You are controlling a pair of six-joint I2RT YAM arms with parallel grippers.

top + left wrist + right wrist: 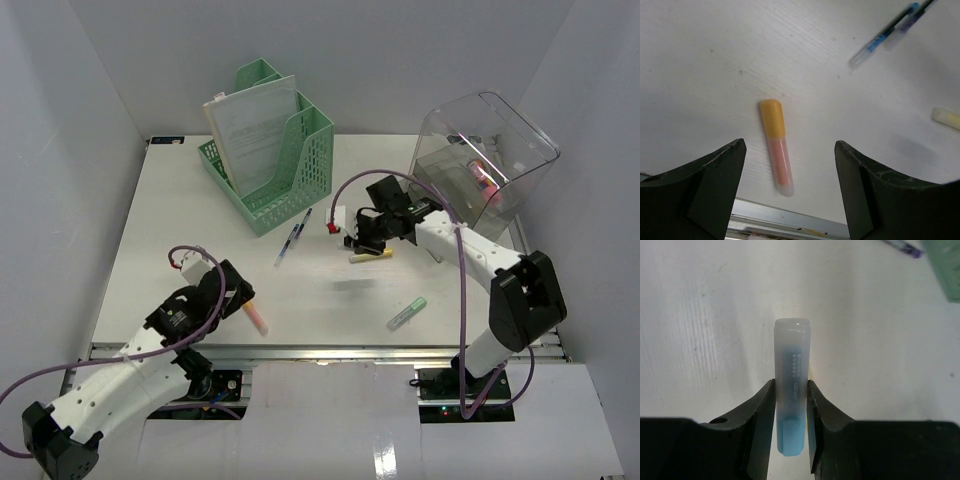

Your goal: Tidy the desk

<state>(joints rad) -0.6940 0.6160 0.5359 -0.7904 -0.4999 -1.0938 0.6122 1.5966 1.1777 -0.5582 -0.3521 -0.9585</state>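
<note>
- The wide, flat white counter [170, 230] fills the floor of the white-walled booth. It runs from the metal rail [320, 350] along its near edge to the back wall, and everything else lies or stands on it.
- The left pincer [233, 292] sits low near the front left of the counter with its jaws spread wide and nothing between them.
- In the left wrist view the left pincer [790, 150] brackets a pink highlighter with an orange cap [776, 145]. The highlighter lies flat on the counter, touched by neither finger.
- The right pincer [352, 230] is over the middle of the counter, right of the organiser.
- In the right wrist view the right pincer [791, 390] is clenched on a translucent white highlighter with a pale blue end [792, 355]. One finger presses each side of the barrel.
- A yellow highlighter [370, 256] lies on the counter just beside the right pincer.
- A green highlighter [407, 313] lies nearer the front rail, well apart from the others.
- Two slim blue pens [293, 238] lie side by side in front of a mint-green mesh file organiser [290, 165], which holds upright white papers [255, 125].
- A clear plastic hooded drawer box [480, 150] stands at the far right.
</note>
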